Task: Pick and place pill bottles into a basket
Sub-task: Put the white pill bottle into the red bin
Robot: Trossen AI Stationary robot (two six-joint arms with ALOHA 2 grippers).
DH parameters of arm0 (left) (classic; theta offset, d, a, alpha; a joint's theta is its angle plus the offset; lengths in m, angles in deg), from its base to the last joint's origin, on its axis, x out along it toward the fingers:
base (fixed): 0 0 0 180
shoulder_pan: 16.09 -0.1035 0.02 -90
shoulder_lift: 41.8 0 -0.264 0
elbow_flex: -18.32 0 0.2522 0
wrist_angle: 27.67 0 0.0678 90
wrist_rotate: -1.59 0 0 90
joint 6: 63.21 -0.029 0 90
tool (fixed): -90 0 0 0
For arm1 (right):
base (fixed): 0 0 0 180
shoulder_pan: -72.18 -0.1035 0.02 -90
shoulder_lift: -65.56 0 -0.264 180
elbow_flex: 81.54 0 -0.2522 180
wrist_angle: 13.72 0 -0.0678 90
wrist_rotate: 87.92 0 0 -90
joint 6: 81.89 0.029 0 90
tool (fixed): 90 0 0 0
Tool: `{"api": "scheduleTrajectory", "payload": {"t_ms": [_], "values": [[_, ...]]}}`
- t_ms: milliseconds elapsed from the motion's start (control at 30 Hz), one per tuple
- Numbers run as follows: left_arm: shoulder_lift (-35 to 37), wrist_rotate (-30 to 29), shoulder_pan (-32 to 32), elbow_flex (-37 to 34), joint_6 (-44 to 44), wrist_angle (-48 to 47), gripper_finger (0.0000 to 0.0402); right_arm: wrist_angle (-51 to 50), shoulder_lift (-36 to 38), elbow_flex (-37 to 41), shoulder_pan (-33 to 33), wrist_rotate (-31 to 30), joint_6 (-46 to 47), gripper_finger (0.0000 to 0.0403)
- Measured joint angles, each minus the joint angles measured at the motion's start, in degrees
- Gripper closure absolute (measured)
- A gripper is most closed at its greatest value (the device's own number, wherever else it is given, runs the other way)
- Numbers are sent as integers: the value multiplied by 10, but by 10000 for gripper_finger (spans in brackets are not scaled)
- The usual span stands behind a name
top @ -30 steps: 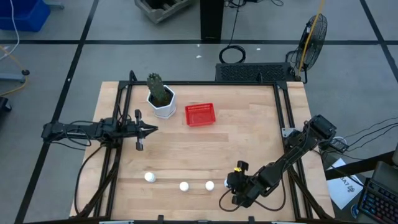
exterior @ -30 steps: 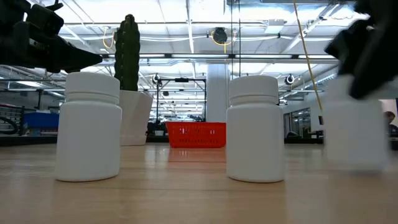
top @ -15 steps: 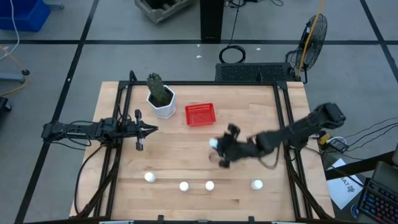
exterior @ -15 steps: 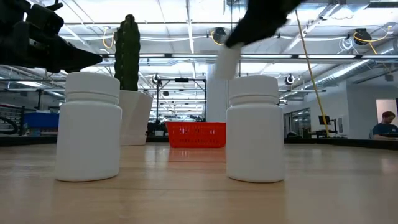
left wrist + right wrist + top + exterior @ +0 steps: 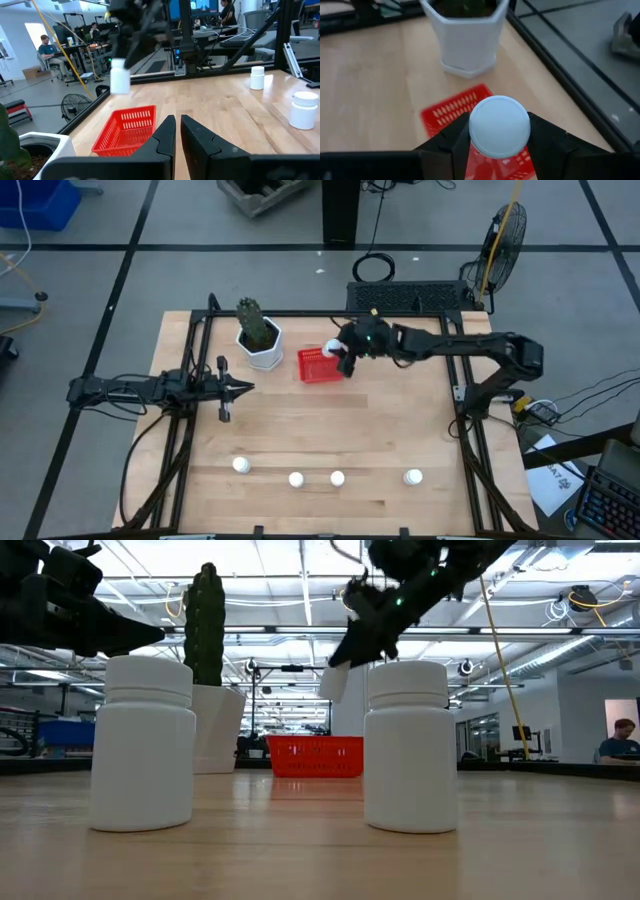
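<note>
The basket [image 5: 322, 365] is set toward the table's [image 5: 300, 430] far edge, just right of the plant pot [image 5: 259, 345] in the high view. Above the basket's right end, the right gripper [image 5: 347, 358] is held clear of the table, closed around a pill bottle [image 5: 332, 350]. Four pill bottles [image 5: 296, 479] are lined up in a row near the front edge, well apart from the basket. The left gripper [image 5: 243, 388] is held at the table's left side, in front of the pot, its fingers nearly together.
</note>
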Motion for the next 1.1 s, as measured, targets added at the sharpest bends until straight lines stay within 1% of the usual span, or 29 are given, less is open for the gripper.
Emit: {"api": "scheduleTrajectory", "payload": {"t_ms": [100, 200, 367, 467, 567, 767, 900, 1100], "values": [[0, 0, 0, 0, 0, 0, 366, -9, -30, -13, 13, 4, -3, 250], [0, 0, 0, 0, 0, 0, 366, -19, -66, -48, 16, 4, -10, 246], [0, 0, 0, 0, 0, 0, 366, -121, -129, -118, 10, -9, -13, 250], [0, 0, 0, 0, 0, 0, 366, -128, -141, -129, 10, -13, -7, 250], [0, 0, 0, 0, 0, 0, 366, -143, -144, -127, 11, -14, 5, 246], [0, 0, 0, 0, 0, 0, 366, -131, -144, -102, 7, -13, 23, 251], [0, 0, 0, 0, 0, 0, 366, -92, -150, -79, 7, -13, 26, 245], [0, 0, 0, 0, 0, 0, 366, -67, -150, -52, 14, -13, 26, 248]]}}
